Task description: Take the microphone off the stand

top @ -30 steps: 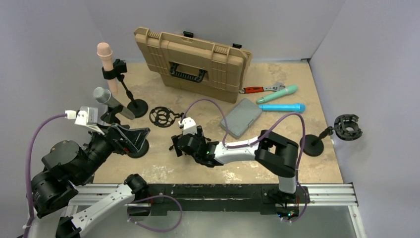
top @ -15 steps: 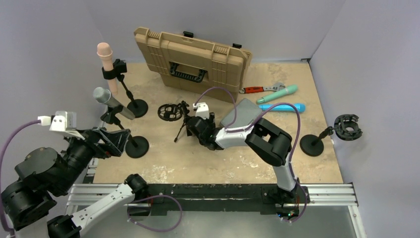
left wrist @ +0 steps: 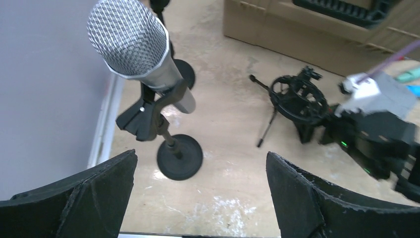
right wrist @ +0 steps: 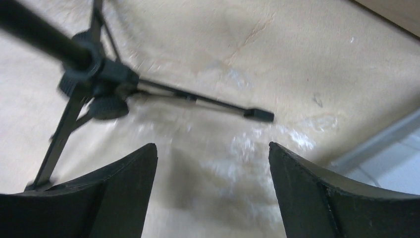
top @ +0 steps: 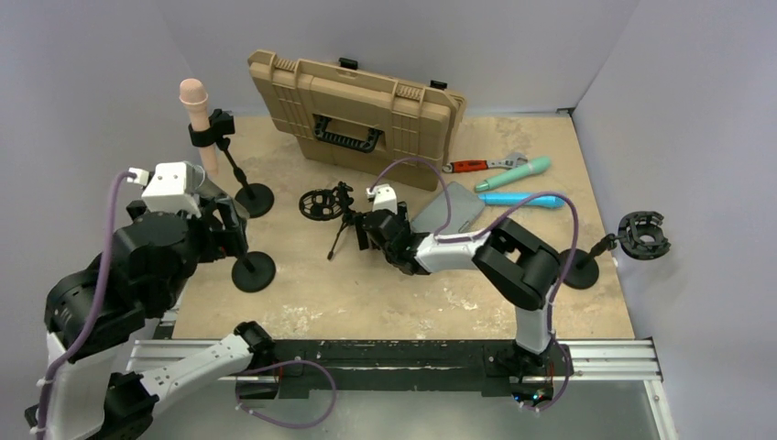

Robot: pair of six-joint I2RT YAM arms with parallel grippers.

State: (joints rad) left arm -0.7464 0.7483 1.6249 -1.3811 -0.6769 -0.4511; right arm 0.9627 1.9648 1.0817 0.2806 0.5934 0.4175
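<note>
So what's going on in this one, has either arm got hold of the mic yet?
Not yet. The left gripper hangs open above the silver microphone, which sits in the clip of its round-based stand. The fingers are spread wide and grip nothing. The right gripper, also open and empty, is down low beside a small black tripod near the middle of the workspace.

A robot lab cell: plain walls [top: 385, 37] box in a tabletop [top: 385, 302] fronted by an aluminium rail [top: 605, 353].
</note>
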